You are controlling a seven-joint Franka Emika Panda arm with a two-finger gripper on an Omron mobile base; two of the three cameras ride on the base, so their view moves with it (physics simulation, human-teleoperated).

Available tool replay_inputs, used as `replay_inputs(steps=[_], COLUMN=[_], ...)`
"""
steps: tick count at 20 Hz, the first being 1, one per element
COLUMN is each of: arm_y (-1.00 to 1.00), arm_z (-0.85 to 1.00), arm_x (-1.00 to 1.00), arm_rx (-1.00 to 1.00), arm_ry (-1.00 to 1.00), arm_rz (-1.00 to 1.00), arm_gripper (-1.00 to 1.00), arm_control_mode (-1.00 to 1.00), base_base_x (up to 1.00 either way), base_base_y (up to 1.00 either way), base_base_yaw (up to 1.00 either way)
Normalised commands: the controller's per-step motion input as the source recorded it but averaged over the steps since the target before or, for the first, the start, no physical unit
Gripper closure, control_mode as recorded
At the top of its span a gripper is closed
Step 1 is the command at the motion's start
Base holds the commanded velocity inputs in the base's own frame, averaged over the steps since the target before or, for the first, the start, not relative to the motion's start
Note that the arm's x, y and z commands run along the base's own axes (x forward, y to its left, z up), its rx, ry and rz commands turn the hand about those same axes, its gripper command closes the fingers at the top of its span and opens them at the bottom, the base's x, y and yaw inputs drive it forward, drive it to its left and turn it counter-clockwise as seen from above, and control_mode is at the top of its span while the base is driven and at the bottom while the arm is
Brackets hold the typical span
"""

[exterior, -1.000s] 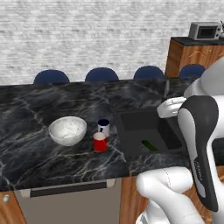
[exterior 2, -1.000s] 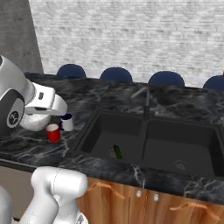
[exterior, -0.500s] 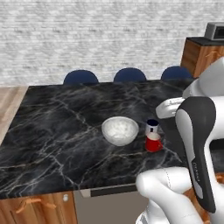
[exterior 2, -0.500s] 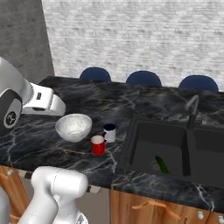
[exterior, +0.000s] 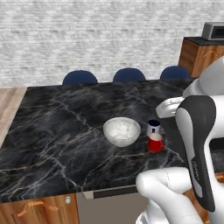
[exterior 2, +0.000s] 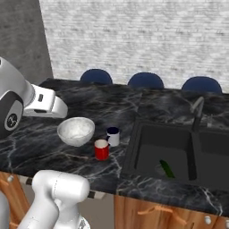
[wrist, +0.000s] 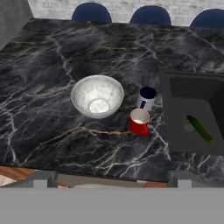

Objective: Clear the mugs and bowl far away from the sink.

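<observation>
Mugs and bowl beside the sink, gripper open

The red mug [wrist: 139, 121] and white mug [wrist: 147, 98] stand close together just left of the sink [wrist: 194, 113], right of the bowl [wrist: 97, 96]; the gripper [wrist: 109, 180] hangs spread above, holding nothing.

The polished black marble counter [wrist: 52, 144] with pale veins has a faint sheen, and below it run warm wood-grain cabinet fronts [exterior 2: 161, 212]. The round speckled white bowl [wrist: 96, 96] looks like glazed stone, the small red mug [wrist: 139, 122] glossy. The black double-basin sink [exterior 2: 179, 154] is matt, against a rough whitewashed brick wall [exterior: 100, 39].
</observation>
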Motion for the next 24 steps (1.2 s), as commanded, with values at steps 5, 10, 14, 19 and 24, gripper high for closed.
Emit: replay_inputs(steps=[5,10,14,19,24], arm_y=[0.00,0.00,0.00,0.00,-0.06], arm_z=[0.00,0.00,0.00,0.00,-0.13], arm_x=[0.00,0.00,0.00,0.00,0.11], arm_rx=[0.00,0.00,0.00,0.00,0.00], arm_ry=[0.00,0.00,0.00,0.00,0.09], arm_rz=[0.00,0.00,0.00,0.00,0.01], arm_gripper=[-1.00,-1.00,-1.00,-1.00,-1.00], arm_control_mode=[1.00,1.00,1.00,1.00,-1.00], base_base_x=[0.06,0.01,0.00,0.02,0.00], base_base_y=[-0.03,0.00,0.00,0.00,0.00], base_base_yaw=[-0.14,-0.25,-0.27,-0.19,0.00])
